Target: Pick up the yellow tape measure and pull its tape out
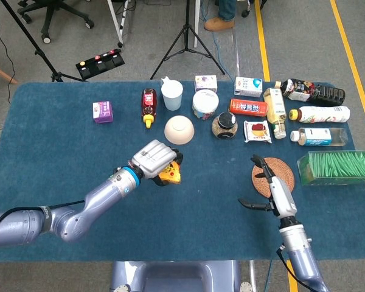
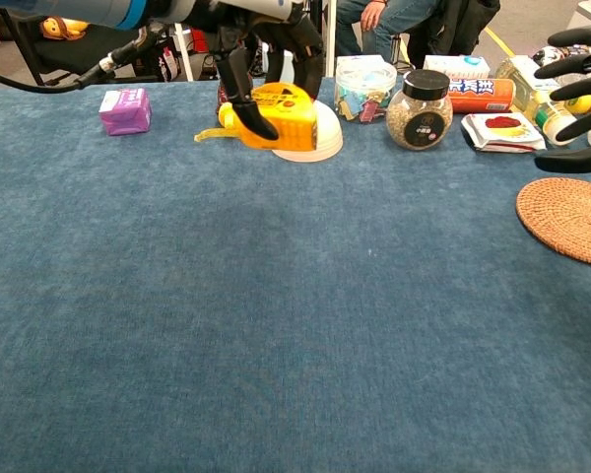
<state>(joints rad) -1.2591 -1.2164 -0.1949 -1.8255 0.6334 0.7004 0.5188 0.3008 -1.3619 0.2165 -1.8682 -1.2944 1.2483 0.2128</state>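
My left hand grips the yellow tape measure and holds it above the blue table, just in front of the white bowl. In the chest view the tape measure hangs in the dark fingers of that hand, and a short yellow tab of tape pokes out to its left. My right hand hovers open with spread fingers beside the woven coaster. The chest view catches only the fingertips of the right hand at the right edge.
Along the back of the table stand a purple box, a red sauce bottle, a white cup, a tub, a jar, snack packets and several bottles. A green box lies at the right edge.
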